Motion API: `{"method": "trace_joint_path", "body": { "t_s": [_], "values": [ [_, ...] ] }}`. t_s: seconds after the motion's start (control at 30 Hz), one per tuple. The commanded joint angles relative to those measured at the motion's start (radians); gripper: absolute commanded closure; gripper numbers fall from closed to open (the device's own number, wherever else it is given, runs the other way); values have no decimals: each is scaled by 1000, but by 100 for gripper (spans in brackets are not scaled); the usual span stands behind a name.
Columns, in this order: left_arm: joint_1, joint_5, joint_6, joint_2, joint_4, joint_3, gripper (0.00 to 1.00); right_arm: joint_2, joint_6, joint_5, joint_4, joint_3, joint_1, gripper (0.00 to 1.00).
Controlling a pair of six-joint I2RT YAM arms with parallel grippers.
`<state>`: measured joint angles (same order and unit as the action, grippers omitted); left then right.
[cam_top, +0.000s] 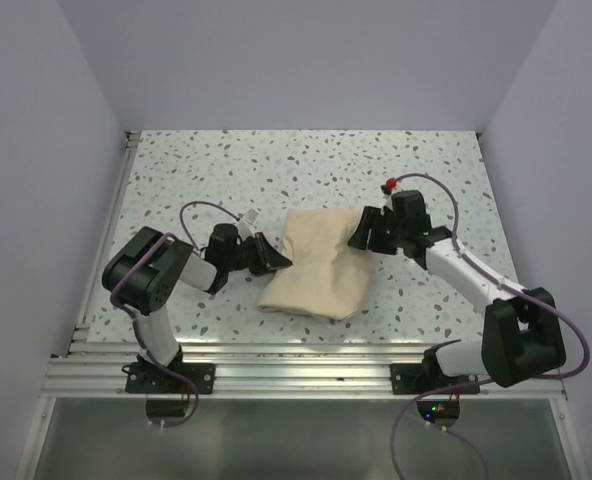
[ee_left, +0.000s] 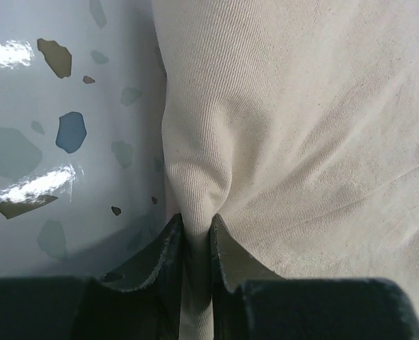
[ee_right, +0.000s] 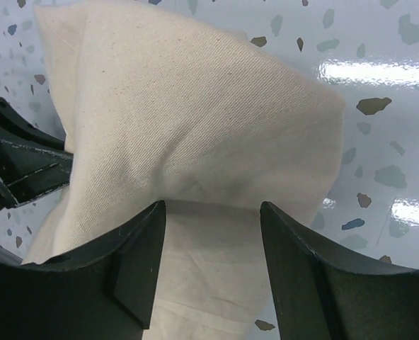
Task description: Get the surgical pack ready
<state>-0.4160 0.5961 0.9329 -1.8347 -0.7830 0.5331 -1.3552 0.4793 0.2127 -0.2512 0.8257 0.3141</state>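
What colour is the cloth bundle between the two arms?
Plain tan-beige cloth bundle, finely woven; clearest in the left wrist view.

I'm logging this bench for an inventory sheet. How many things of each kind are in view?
Tan cloth bundle: 1
Grippers: 2, the left gripper and the right gripper
Speckled table: 1
Total: 4

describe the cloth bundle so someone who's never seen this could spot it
On the speckled table, look between the left gripper and the right gripper. The tan cloth bundle lies there, pillow-like: the only soft thing, its edge pinched by the left gripper.
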Motion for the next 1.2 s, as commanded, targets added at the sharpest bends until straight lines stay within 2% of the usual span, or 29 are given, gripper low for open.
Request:
{"method": "trace_joint_path", "body": {
  "t_s": [0.0,0.17,0.2,0.27,0.33,0.5,0.63,0.7,0.73,0.83,0.9,1.03,1.07,1.17],
  "values": [
    [-24,-25,24,-54,120,-56,100,41,-13,28,-13,-14,3,40],
    [-24,-32,69,-96,13,-87,100,86,-19,-45,-51,-40,2,39],
    [-26,-32,75,-115,1,-88,100,88,-19,-44,-53,-43,3,41],
    [-24,-32,86,-135,-47,-104,100,87,-16,-33,-51,-49,2,53],
    [-26,-35,96,-146,-88,-117,100,87,-5,-16,-37,-60,3,59],
    [-26,-44,92,-155,-108,-124,100,88,42,60,41,-105,8,66],
    [-26,-58,83,-150,-101,-119,100,74,62,59,61,-122,39,70],
    [-26,-62,77,-150,-99,-119,100,74,48,34,34,-116,56,68],
    [-26,-65,73,-152,-96,-114,100,83,42,24,-6,-108,60,58],
    [-26,-67,64,-158,-93,-110,100,135,-7,-50,-101,-76,71,51],
    [-26,-68,61,-167,-94,-110,100,180,-43,-133,-210,-62,97,48],
    [-26,-65,72,-187,-133,-113,100,261,-54,-209,-432,1,178,34],
    [-26,-65,76,-195,-142,-114,100,280,-45,-235,-456,3,219,33],
    [-26,-68,93,-207,-179,-119,100,410,1,-254,-471,-32,232,31]
  ]
}}
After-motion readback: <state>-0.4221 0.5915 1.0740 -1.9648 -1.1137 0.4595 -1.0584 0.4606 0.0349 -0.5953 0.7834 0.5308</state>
